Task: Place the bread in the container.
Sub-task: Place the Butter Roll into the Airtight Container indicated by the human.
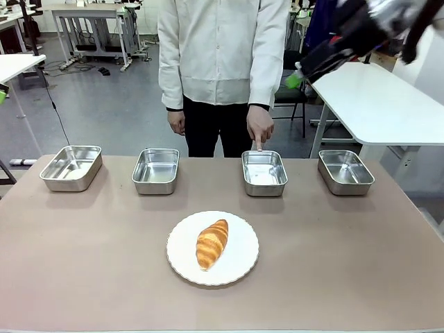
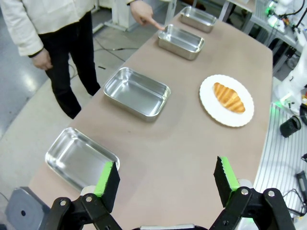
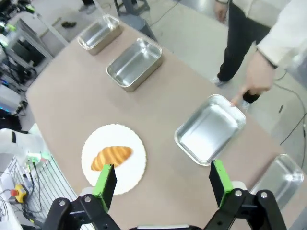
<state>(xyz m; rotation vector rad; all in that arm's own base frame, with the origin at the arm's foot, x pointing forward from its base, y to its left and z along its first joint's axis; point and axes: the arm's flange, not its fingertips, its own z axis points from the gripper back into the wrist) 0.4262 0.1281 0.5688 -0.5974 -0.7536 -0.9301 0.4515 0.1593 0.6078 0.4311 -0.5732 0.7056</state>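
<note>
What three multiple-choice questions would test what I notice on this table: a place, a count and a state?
1. How many pans stand on the table? A: three. B: four. C: five.
2. Where does the bread lie? A: in a pan. B: on the plate. C: in a pincer.
3. The right pincer is: A: open. B: shut. C: gripping the bread.
Answers: 1 B, four steel pans stand in a row; 2 B, the bread rests on the white plate; 3 A, its jaws stand wide apart and empty.
</note>
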